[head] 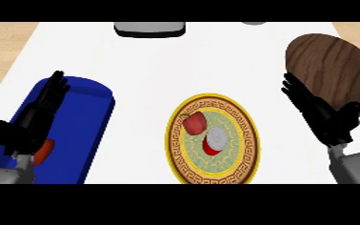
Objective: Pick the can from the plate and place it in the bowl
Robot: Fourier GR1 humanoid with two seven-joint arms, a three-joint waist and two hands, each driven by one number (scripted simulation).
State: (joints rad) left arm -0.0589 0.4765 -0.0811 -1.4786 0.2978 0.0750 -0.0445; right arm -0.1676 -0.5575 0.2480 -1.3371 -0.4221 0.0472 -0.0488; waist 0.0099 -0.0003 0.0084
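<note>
The can, red with a silver top, stands on the patterned yellow-rimmed plate at the counter's middle front. A red fruit-like thing lies touching it on the same plate. A brown wooden bowl-like round sits at the right edge. My right hand is open with straight fingers, just right of the plate and overlapping the wooden round's near rim. My left hand is open too, over a blue rounded container at the left. Neither hand touches the can.
A small red object shows partly under my left wrist on the blue container. A grey appliance with a black base stands at the counter's far edge, with a small grey thing to its right.
</note>
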